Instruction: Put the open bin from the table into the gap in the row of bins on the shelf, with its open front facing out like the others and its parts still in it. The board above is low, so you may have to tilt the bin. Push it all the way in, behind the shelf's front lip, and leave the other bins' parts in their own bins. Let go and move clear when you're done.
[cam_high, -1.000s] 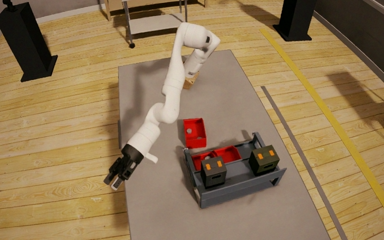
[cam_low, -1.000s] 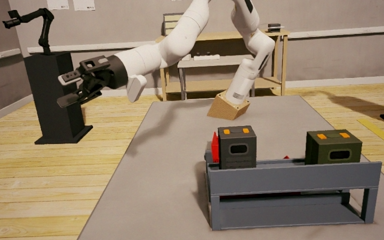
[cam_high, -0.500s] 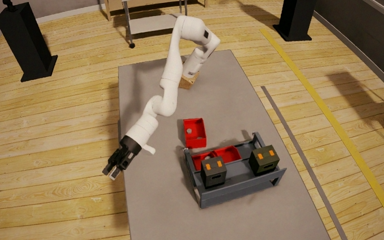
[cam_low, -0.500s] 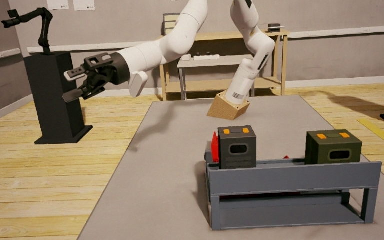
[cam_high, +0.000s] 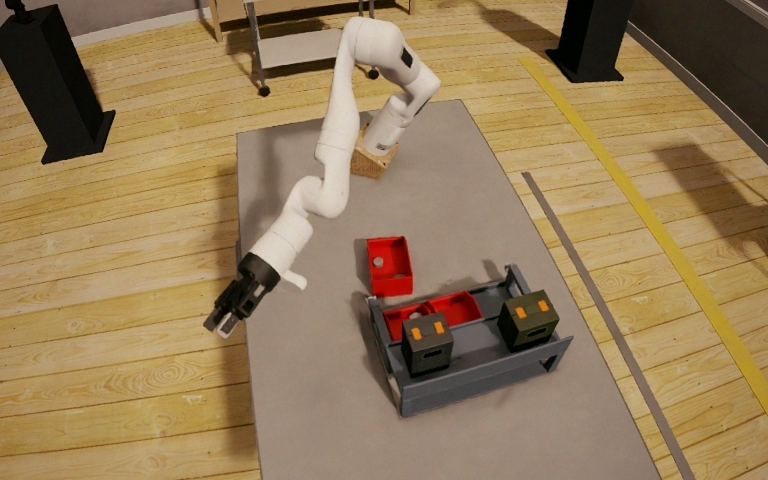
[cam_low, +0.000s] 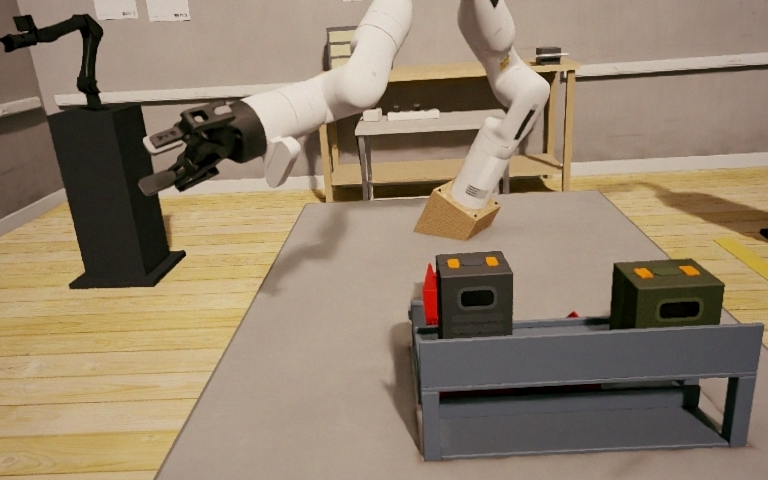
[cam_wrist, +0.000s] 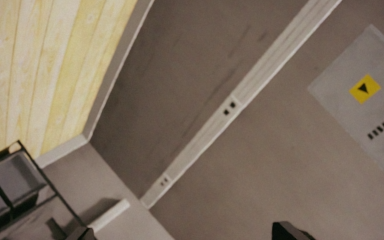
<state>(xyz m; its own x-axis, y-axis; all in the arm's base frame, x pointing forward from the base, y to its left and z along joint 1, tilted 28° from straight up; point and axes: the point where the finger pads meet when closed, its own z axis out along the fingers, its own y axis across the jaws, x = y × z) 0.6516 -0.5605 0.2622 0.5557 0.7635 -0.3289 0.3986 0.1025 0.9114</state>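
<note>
The loose open red bin (cam_high: 391, 284) stands on the table, with a round grey part and another small part inside. Beside it is the blue-grey shelf (cam_high: 481, 384) (cam_low: 583, 356). Two red bins, the left one (cam_high: 394, 327) and the right one (cam_high: 455, 310), sit in its row; a grey part shows in the left one. The gap is between the right bin and the shelf's right end. My gripper (cam_high: 218, 328) (cam_low: 152, 164) (cam_wrist: 186, 232) is open and empty, raised past the table's left edge, far from the bin. The bins are mostly hidden in the exterior view.
A dark grey case (cam_high: 427, 345) (cam_low: 475, 300) and a green case (cam_high: 529, 321) (cam_low: 668, 294) stand on the shelf's upper board. The arm's wooden base block (cam_high: 370, 164) (cam_low: 455, 217) is at the table's far end. A black pedestal (cam_low: 107, 198) stands beyond the gripper.
</note>
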